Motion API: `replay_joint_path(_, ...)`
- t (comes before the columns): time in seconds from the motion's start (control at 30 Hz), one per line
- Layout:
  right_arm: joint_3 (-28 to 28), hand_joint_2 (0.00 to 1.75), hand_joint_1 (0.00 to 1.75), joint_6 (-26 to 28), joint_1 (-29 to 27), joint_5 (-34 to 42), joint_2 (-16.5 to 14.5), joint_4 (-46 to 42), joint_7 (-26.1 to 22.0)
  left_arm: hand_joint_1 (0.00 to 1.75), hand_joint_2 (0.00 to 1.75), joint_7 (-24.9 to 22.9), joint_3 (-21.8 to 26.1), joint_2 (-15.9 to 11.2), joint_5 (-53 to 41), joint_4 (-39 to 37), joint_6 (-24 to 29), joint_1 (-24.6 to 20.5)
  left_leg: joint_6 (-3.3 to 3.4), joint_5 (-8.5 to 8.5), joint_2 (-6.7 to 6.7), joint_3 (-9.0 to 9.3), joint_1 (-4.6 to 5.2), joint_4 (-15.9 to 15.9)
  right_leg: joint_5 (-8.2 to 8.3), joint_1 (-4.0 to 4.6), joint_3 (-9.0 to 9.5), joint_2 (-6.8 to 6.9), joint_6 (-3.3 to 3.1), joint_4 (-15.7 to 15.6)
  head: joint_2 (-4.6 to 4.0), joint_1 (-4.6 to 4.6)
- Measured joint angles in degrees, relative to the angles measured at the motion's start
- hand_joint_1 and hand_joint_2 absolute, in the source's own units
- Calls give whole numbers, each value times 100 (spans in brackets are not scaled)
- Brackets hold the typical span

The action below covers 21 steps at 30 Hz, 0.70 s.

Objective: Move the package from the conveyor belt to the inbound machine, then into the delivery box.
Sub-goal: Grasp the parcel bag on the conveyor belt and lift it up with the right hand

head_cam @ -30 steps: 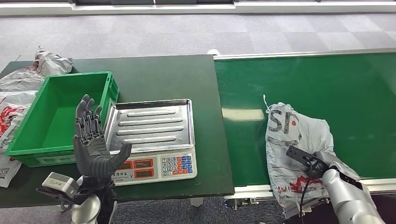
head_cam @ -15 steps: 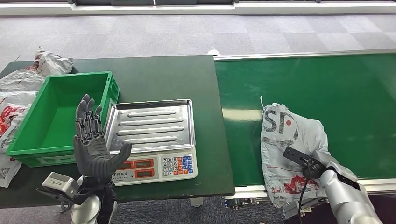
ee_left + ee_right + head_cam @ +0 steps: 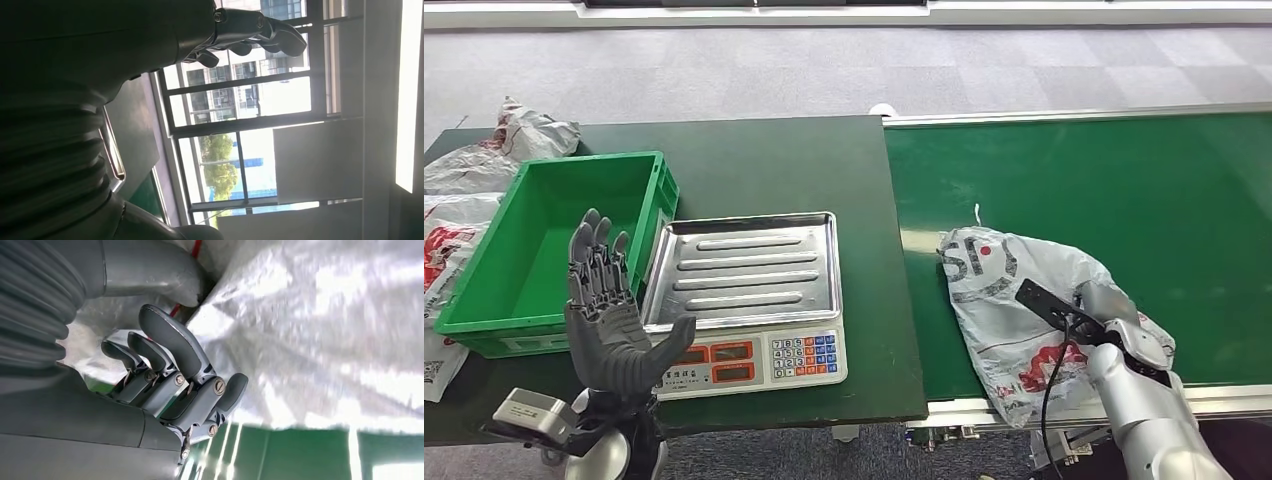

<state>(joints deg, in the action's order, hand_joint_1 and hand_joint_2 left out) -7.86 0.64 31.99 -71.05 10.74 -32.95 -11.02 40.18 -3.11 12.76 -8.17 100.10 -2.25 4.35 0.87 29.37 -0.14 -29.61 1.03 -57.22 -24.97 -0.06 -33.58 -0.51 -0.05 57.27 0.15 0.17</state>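
Package (image 3: pixel 1024 310), now nearer the scale (image 3: pixel 744 300)

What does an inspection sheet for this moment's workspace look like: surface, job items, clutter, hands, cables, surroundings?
Surface: dark green table beside a green conveyor belt.
Job's things: white plastic package with red print lies on the belt near its front edge; weighing scale with bare steel tray; green crate, nothing in it.
Clutter: more plastic bags at the table's left end.
Hands: left hand raised in front of the crate, fingers apart, holding nothing; right hand grips the package, fingers curled into the plastic.
Cables: black cable hangs at the right wrist.
Surroundings: grey carpet tiles; windows in the left wrist view.
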Motion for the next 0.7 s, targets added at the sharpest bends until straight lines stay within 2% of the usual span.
replay_joint_path(0.17, 52, 175, 175, 783, 8, -27, -199, -650, 323, 0, 175, -1, 74, 33, -4, 172, 0, 134, -2, -3, -4, 20, 0, 0, 0, 2, -10, -1, 0, 2, 0, 0)
replay_joint_path(0.37, 56, 175, 175, 843, -4, -36, -321, -1110, 374, 0, 175, -1, 101, 53, -4, 281, 0, 213, -1, -5, -13, 21, 0, 0, 0, 1, -11, 4, 0, 1, 0, 1)
replay_joint_path(0.7, 58, 175, 175, 843, -23, -36, -384, -1296, 372, 0, 175, 0, 125, 56, -4, 329, 0, 253, -1, -5, -13, 21, 1, -1, 0, 1, -12, 5, 0, 1, 0, 1)
